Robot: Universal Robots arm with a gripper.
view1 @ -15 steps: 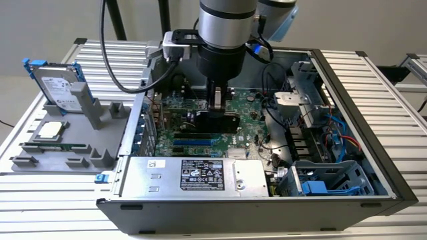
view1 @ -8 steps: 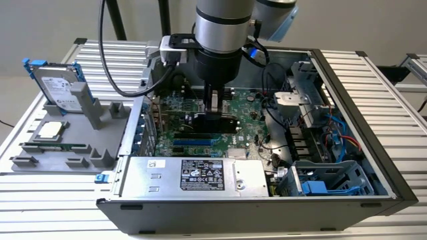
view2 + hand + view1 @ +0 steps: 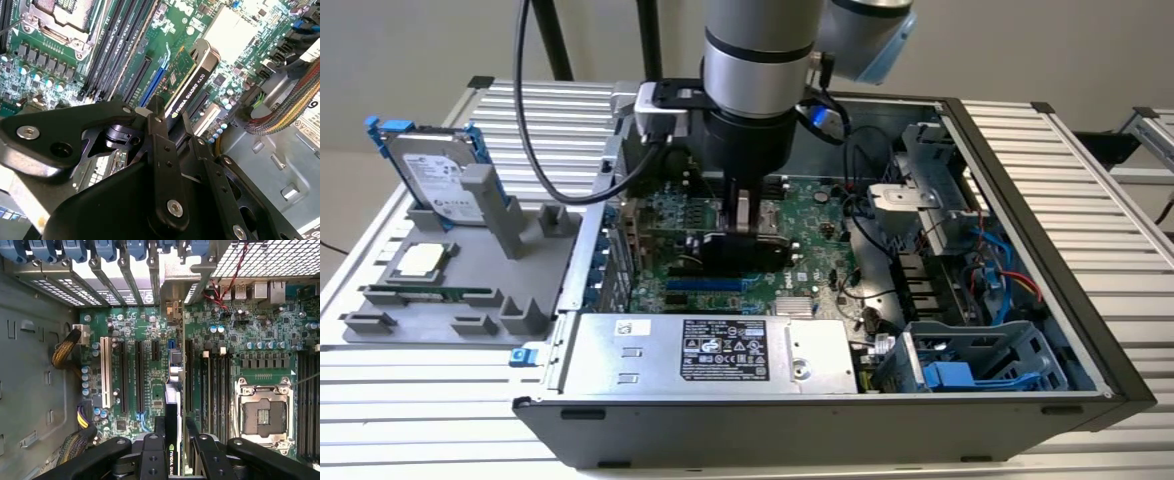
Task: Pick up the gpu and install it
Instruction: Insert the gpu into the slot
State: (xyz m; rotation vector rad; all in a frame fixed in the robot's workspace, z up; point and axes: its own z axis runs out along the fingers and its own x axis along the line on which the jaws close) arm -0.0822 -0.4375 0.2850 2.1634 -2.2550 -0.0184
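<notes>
The gpu (image 3: 750,250) is held on edge inside the open computer case (image 3: 1067,300), low over the green motherboard (image 3: 821,255). My gripper (image 3: 744,222) is shut on its upper edge, one finger on each face. In both wrist views the card runs away from the fingers: gpu (image 3: 192,82) in gripper (image 3: 172,117), and gpu (image 3: 172,410) in gripper (image 3: 174,427). It lies parallel to the long expansion slots (image 3: 140,375) and beside a blue slot (image 3: 152,85). Whether its lower edge touches a slot is hidden.
A grey holder (image 3: 400,325) at the exterior view's left carries a silver hard drive with blue rails (image 3: 434,175), a processor (image 3: 420,262) and a memory stick (image 3: 427,295). The power supply (image 3: 707,350), cables (image 3: 947,250) and drive cage (image 3: 974,365) crowd the case.
</notes>
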